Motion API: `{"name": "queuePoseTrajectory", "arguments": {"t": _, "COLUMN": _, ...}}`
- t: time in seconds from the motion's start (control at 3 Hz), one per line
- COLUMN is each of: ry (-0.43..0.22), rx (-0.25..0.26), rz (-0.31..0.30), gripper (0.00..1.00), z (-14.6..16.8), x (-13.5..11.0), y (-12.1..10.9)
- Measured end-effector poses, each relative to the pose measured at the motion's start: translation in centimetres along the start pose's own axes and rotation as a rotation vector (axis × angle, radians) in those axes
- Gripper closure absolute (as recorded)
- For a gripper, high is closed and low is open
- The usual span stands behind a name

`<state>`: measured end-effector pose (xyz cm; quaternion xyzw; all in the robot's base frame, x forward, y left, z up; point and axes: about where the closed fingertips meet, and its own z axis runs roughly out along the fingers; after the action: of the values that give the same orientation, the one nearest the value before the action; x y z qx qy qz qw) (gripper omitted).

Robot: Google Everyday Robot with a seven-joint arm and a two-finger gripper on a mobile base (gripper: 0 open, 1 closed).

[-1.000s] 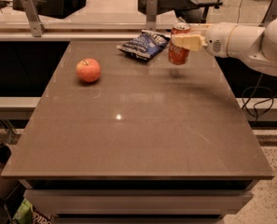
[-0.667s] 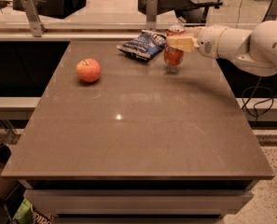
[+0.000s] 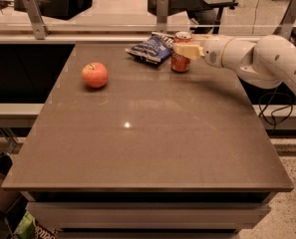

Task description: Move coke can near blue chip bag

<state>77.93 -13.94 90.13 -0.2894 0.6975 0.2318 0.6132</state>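
The coke can [image 3: 180,62], red with a silver top, is upright at the far edge of the table, its base on or just above the surface. It sits right beside the right end of the blue chip bag [image 3: 148,49], a crumpled dark blue bag lying flat. My gripper [image 3: 180,49] reaches in from the right on the white arm [image 3: 257,59] and is shut on the can's upper half. One tan finger [image 3: 188,50] crosses the front of the can, and the other finger is hidden behind it.
An orange-red apple [image 3: 94,74] sits on the left part of the brown table [image 3: 137,148]. A rail with metal posts [image 3: 161,11] runs just behind the table's far edge. Cables hang at the right side.
My gripper has carried the coke can leftward and slightly down, from a gap right of the chip bag to right beside it. The apple and bag have not moved.
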Motion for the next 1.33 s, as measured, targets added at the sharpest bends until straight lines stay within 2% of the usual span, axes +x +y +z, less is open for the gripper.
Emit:
{"name": "queuePoseTrajectory", "arguments": {"t": 0.33, "ry": 0.0, "rx": -0.004, "rz": 0.0, "gripper": 0.86, "z": 0.28, "x": 0.08, "y": 0.18}}
{"name": "queuePoseTrajectory", "arguments": {"t": 1.33, "ry": -0.001, "rx": -0.017, "rz": 0.002, "gripper": 0.17, "z": 0.99, "x": 0.08, "y": 0.8}}
